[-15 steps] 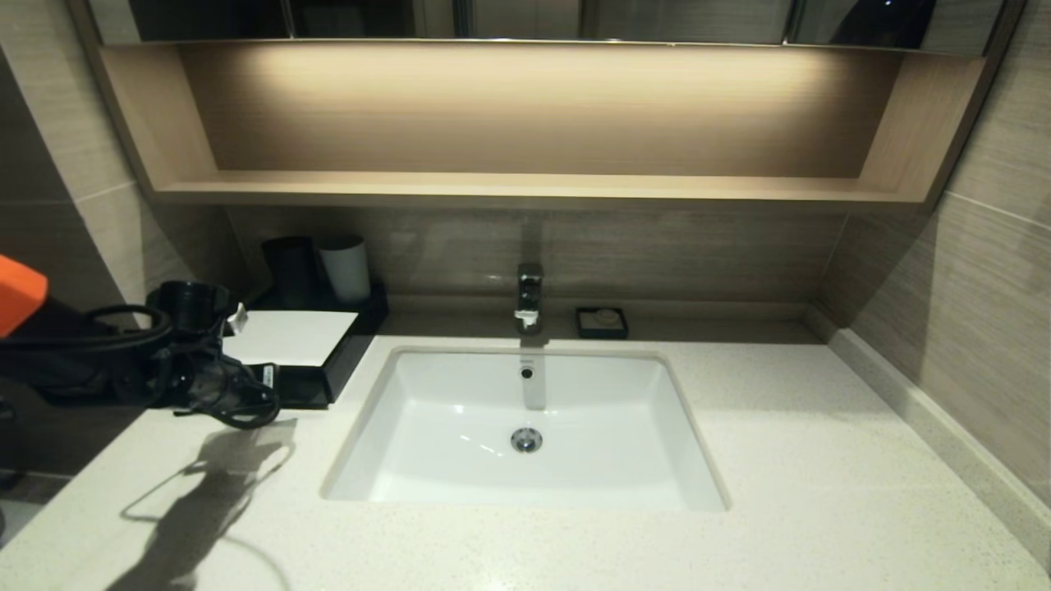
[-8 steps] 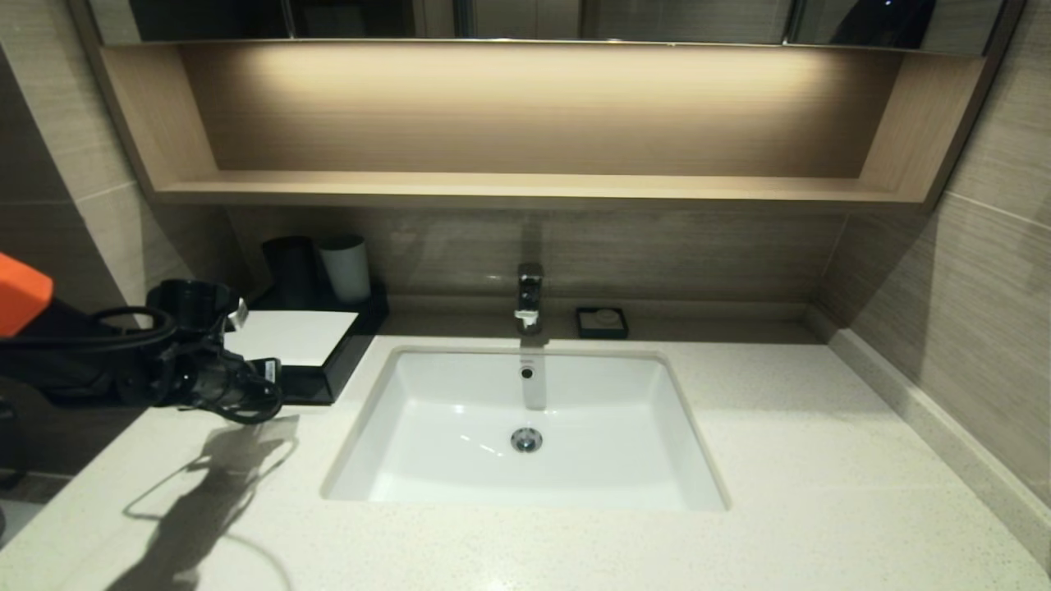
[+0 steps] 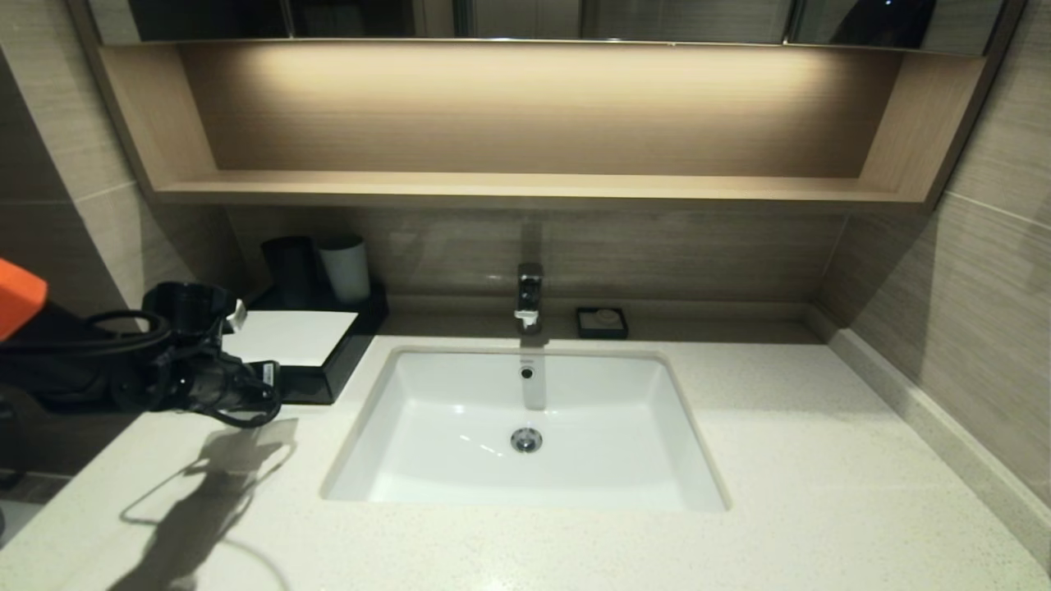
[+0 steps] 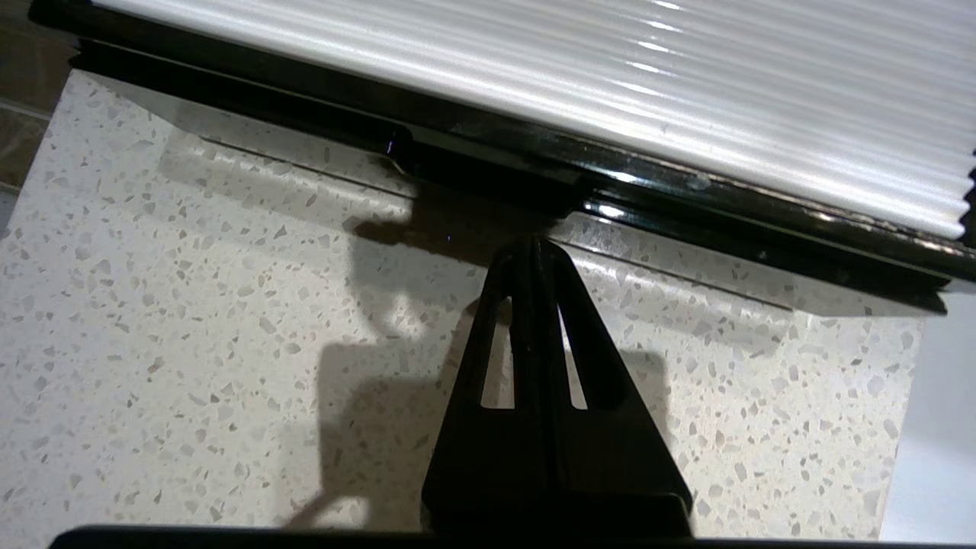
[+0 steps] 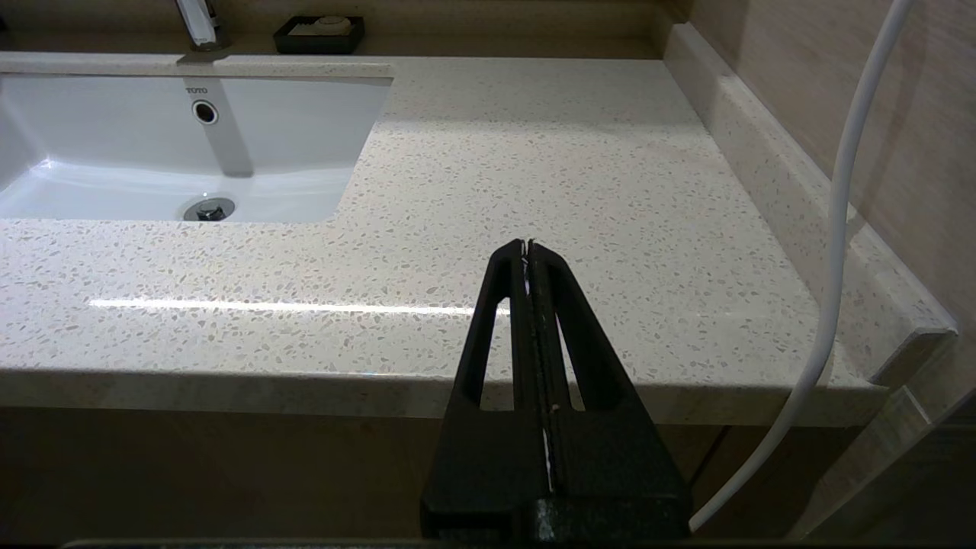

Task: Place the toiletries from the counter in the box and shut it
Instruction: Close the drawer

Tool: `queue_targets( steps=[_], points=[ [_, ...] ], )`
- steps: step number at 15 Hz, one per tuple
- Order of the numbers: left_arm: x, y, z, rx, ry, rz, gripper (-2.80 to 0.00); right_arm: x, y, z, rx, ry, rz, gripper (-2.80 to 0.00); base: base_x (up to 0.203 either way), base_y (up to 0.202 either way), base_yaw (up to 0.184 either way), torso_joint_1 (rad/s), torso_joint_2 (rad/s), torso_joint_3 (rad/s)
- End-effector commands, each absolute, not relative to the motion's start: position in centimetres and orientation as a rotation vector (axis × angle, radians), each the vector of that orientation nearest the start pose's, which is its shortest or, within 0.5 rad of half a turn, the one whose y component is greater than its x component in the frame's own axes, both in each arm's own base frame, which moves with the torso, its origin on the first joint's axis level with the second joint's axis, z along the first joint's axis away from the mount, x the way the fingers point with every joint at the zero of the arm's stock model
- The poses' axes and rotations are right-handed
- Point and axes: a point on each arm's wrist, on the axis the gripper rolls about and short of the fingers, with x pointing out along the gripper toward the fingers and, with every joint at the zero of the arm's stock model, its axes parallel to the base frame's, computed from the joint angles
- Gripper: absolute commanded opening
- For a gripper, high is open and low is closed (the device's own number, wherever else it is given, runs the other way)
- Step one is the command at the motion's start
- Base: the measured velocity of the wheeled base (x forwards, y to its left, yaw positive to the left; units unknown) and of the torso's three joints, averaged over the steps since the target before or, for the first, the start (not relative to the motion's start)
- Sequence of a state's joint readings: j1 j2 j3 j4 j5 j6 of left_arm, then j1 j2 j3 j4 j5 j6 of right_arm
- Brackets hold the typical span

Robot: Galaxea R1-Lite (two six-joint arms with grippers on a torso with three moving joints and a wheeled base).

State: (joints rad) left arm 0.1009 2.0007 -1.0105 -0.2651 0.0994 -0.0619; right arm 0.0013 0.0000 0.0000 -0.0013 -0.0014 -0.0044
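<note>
The box (image 3: 341,361) is a low black case with a flat white panel (image 3: 291,336) on top, standing on the counter (image 3: 821,460) left of the sink. Its front looks pushed in flush. My left gripper (image 3: 267,392) is shut and empty, low over the counter. Its tips (image 4: 534,245) sit right at the box's black front edge (image 4: 488,164); I cannot tell if they touch. The toiletries are out of view; none lie on the counter. My right gripper (image 5: 528,245) is shut and empty, held before the counter's front edge at the right.
A white sink basin (image 3: 525,427) with a chrome faucet (image 3: 530,295) fills the middle. A small black dish (image 3: 602,322) sits behind it. A dark cup (image 3: 289,271) and a pale cup (image 3: 345,267) stand behind the box. A wooden shelf (image 3: 525,185) hangs above. A white cable (image 5: 839,229) runs past the right gripper.
My left gripper nudged slightly toward the box front, then eased back a touch. The box looks the same.
</note>
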Motion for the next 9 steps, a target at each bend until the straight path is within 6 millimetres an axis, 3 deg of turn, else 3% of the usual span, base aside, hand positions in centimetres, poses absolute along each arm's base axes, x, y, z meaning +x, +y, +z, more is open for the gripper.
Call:
queue_targets(
  steps=[1,4,9],
  points=[
    [34.4,3.7,11.3,-0.037,0.7,0.206,-2.8,-2.3,0.0,7.5,-0.005,0.0,0.0,-2.8,0.0,0.0,0.0,0.0,0.0,0.0],
    [32.6,3.6,13.0,-0.01,0.663,0.198,-2.8,-2.3,0.0,7.5,-0.005,0.0,0.0,-2.8,0.0,0.0,0.0,0.0,0.0,0.0],
    [28.8,3.3,17.5,-0.019,0.526,0.199,-2.8,-2.3,0.0,7.5,-0.005,0.0,0.0,-2.8,0.0,0.0,0.0,0.0,0.0,0.0]
  ],
)
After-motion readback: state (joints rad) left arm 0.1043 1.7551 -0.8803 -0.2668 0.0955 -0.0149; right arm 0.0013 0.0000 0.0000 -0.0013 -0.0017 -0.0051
